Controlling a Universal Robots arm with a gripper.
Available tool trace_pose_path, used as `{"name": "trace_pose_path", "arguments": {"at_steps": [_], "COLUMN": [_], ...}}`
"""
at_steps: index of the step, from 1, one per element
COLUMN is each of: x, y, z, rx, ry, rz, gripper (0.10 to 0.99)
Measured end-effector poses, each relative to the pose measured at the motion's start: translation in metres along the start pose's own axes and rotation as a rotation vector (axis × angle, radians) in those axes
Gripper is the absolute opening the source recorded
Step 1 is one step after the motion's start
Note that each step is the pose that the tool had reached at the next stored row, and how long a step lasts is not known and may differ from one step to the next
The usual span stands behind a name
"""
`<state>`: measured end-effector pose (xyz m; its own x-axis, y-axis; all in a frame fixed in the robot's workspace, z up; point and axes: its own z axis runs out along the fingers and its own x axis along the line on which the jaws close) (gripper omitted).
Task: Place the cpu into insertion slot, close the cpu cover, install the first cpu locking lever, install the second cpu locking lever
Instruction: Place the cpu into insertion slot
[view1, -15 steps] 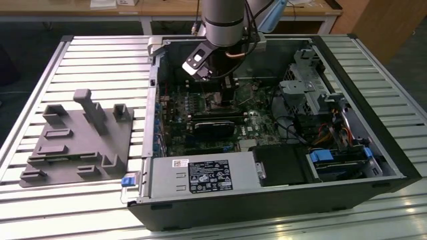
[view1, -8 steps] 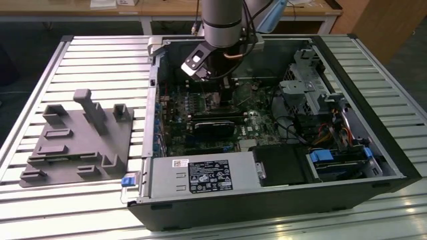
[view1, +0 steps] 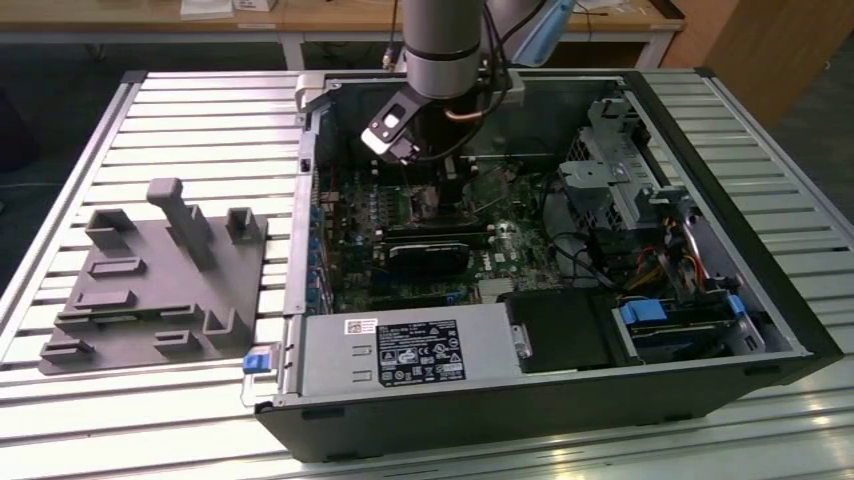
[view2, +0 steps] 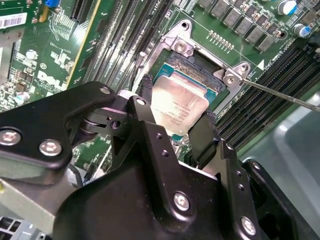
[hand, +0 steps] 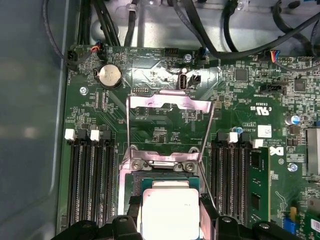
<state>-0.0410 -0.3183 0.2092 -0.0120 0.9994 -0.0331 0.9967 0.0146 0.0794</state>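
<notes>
While your hand (view2: 177, 103) clamps the cpu (view2: 176, 109) by two opposite edges, the insertion slot (view2: 198, 70) lies straight beneath it, edges roughly aligned. The cpu cover (hand: 170, 101) stands swung open, clear of the socket.

Your exterior view overlooked the open black computer case (view1: 534, 425) from above; both wrist views closely shared the silver-grey square cpu (view2: 177, 107).
</notes>
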Motion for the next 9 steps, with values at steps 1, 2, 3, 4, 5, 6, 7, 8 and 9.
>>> {"name": "trace_pose_path", "arguments": {"at_steps": [1,2,3,4,5,6,7,8,9], "x": [0.0002,0.0004,0.0006,0.0008,0.0009,0.0012,0.0016,0.0020,0.0023], "y": [-0.0003,-0.0006,-0.0010,-0.0013,-0.0016,-0.0018,-0.0020,-0.0021,-0.0022], "z": [0.0010,0.0019,0.0034,0.0043,0.0051,0.0059,0.0066,0.0073,0.0080], "rx": [0.000,0.000,0.000,0.000,0.000,0.000,0.000,0.000,0.000], "ry": [0.0000,-0.0001,-0.0001,-0.0001,-0.0001,0.0000,0.0000,0.0002,0.0004], "rz": [0.000,0.000,0.000,0.001,0.001,0.001,0.001,0.001,0.001], "gripper": [0.541,0.541,0.541,0.541,0.541,0.541,0.541,0.541,0.541]}}
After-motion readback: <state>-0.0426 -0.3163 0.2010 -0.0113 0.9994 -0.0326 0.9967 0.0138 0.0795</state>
